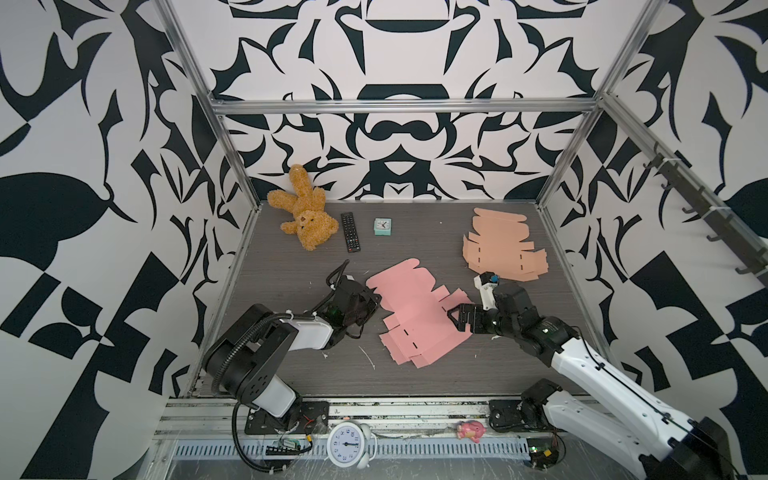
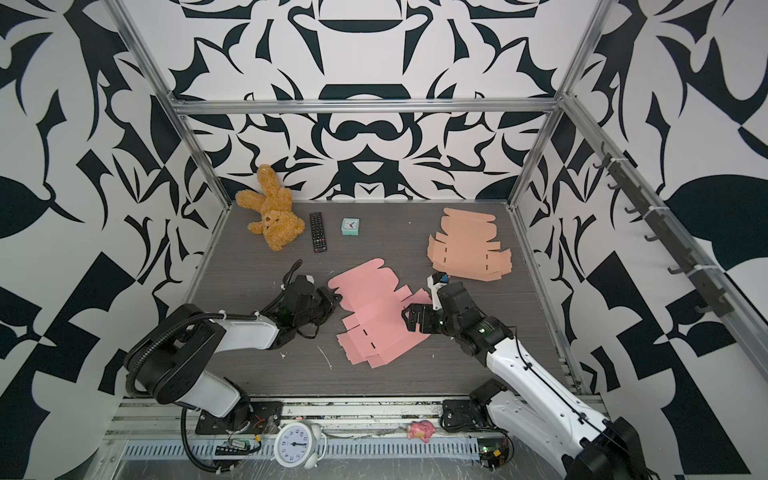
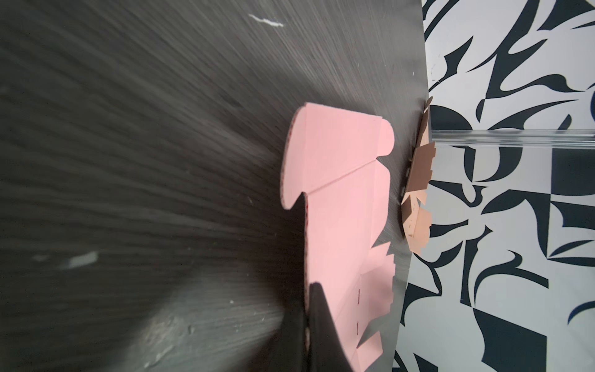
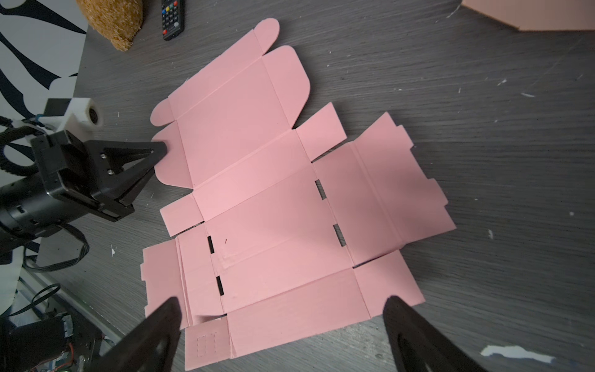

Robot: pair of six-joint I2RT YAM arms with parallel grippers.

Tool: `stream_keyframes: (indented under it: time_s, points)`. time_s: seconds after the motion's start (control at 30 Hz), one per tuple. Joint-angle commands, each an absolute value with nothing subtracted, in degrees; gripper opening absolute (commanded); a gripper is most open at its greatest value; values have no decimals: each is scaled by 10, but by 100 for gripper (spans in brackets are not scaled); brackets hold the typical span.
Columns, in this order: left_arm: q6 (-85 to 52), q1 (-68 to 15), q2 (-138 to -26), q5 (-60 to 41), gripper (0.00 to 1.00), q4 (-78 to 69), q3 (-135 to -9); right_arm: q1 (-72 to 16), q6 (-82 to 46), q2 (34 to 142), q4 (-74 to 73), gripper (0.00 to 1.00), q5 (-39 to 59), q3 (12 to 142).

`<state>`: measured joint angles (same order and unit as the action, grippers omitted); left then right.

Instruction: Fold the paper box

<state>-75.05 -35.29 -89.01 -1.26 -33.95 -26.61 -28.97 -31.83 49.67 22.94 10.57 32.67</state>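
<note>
Right gripper (image 4: 282, 299) splayed, fingers (image 4: 154, 338) cropped, over pink paper box (image 4: 257, 199) — left gripper (image 4: 160, 150) clenched, grasp unclear

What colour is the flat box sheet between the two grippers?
The box sheet is plain pink; the right wrist view shows it best.

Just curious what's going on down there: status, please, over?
Left gripper shut on rounded flap of pink sheet. Right gripper open over it. Sheet flat, unfolded. Tan sheet apart, back right.

The pink paper box (image 1: 415, 307) is laid flat and unfolded near the middle of the dark table (image 1: 457, 374), its creases, slots and flaps facing up.
</note>
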Motion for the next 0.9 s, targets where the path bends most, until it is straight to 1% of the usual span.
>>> stream_keyframes:
  time_s: [0.0, 0.2, 0.43, 0.6, 0.73, 0.87]
  points:
    - [-754, -351, -878, 3, 4, -326, -255, -292, -329, 490, 234, 100, 113, 324]
    - [-730, -351, -878, -7, 12, -329, -251, -292, -337, 491, 268, 100, 116, 315]
    - [-687, -351, -875, -29, 31, -320, -251, -292, -375, 481, 263, 99, 130, 280]
    - [-618, -351, -821, -25, 41, -242, -257, -292, -397, 478, 264, 99, 129, 252]
    - [-544, -351, -775, -31, 48, -164, -280, -292, -419, 475, 263, 99, 130, 232]
    - [-497, -351, -752, -54, 51, -115, -301, -292, -440, 476, 239, 98, 133, 215]
